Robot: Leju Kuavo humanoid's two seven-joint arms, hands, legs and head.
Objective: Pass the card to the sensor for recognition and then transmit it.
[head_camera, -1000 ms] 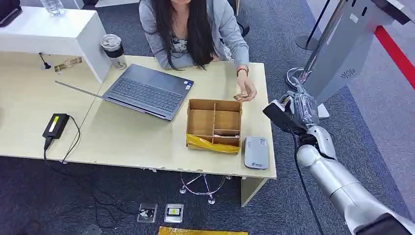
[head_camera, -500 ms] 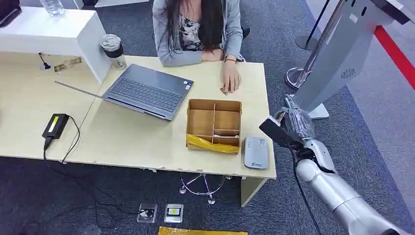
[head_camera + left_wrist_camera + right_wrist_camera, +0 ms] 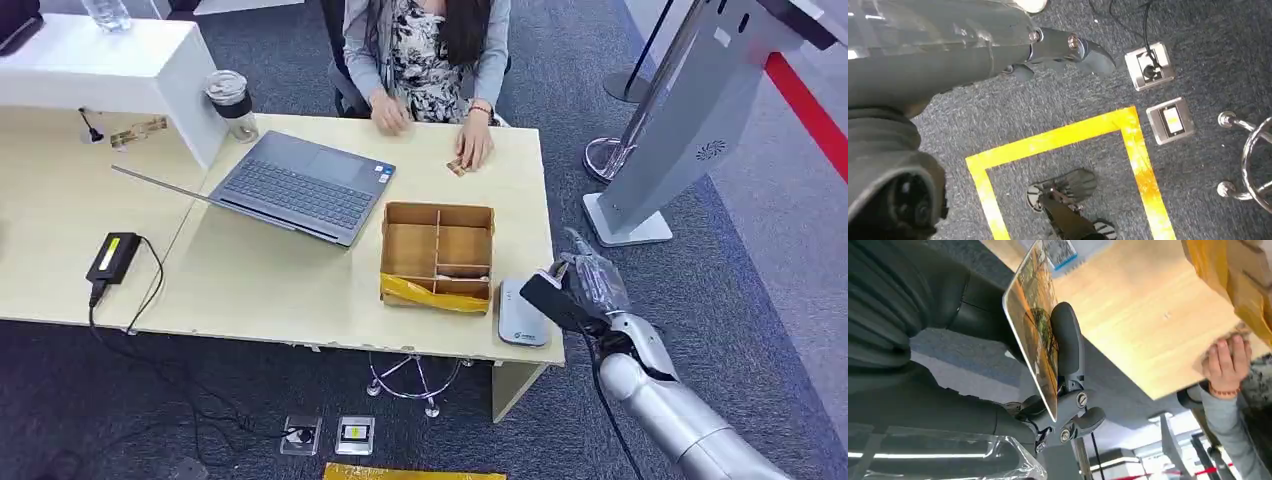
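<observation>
R hand is gripping the card w/ thumb pressed on one printed face, fingers behind the other, card standing edge-on between them. In the head view the hand is hanging at the surface corner, sensor just beside it on the inboard side, card not yet over it. Box is sitting just past the sensor, further from the hand. A person's hand is resting on the far edge of the surface, well apart from the R hand.

Handling, my read: card is looking thin, stiff, glossy — light, so weight's no issue, but slick faces mean it could slide or pivot if the pinch is loosening. Best hold is prob. near one end across both faces, as now, leaving most of the card free to lay flat toward the sensor. Thin edge = hard to re-grab off a flat surface if dropped.

L hand is hanging toward the floor, holding nothing, fingers slightly curled.
</observation>
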